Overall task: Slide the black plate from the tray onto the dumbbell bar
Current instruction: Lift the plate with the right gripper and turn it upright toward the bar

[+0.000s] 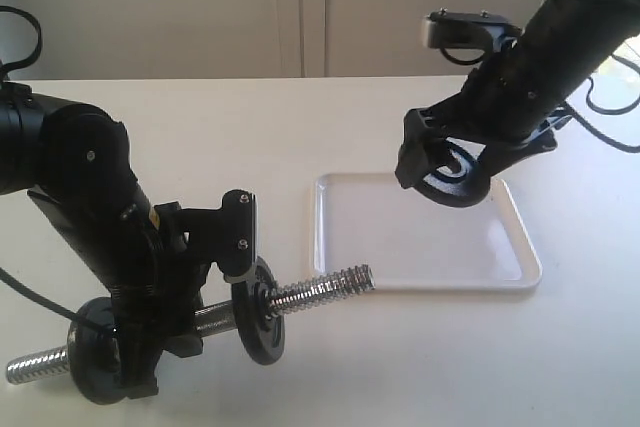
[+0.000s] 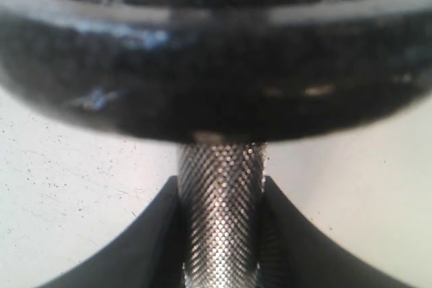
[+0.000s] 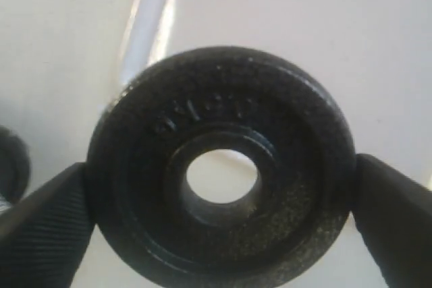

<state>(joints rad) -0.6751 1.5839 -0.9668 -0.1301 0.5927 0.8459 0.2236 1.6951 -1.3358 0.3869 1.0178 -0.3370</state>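
The black plate point(image 1: 455, 175) point(image 3: 219, 166), a small disc with a centre hole, hangs above the white tray point(image 1: 500, 272), clamped by its rim in my right gripper point(image 1: 448, 169) point(image 3: 219, 187). My left gripper point(image 1: 185, 312) point(image 2: 221, 234) is shut on the knurled middle of the dumbbell bar point(image 1: 320, 289) point(image 2: 221, 214), which lies near the table's front. A black disc point(image 1: 258, 312) point(image 2: 216, 72) sits on the bar just beyond my left fingers, and another disc point(image 1: 95, 352) sits at the other end. The bar's threaded tip points toward the tray's near left corner.
The tray's floor point(image 1: 420, 227) shows nothing lying on it. A white table point(image 1: 250, 137) stretches behind both arms, with a pale wall beyond. The bar's other threaded end point(image 1: 35, 367) sticks out near the front left edge.
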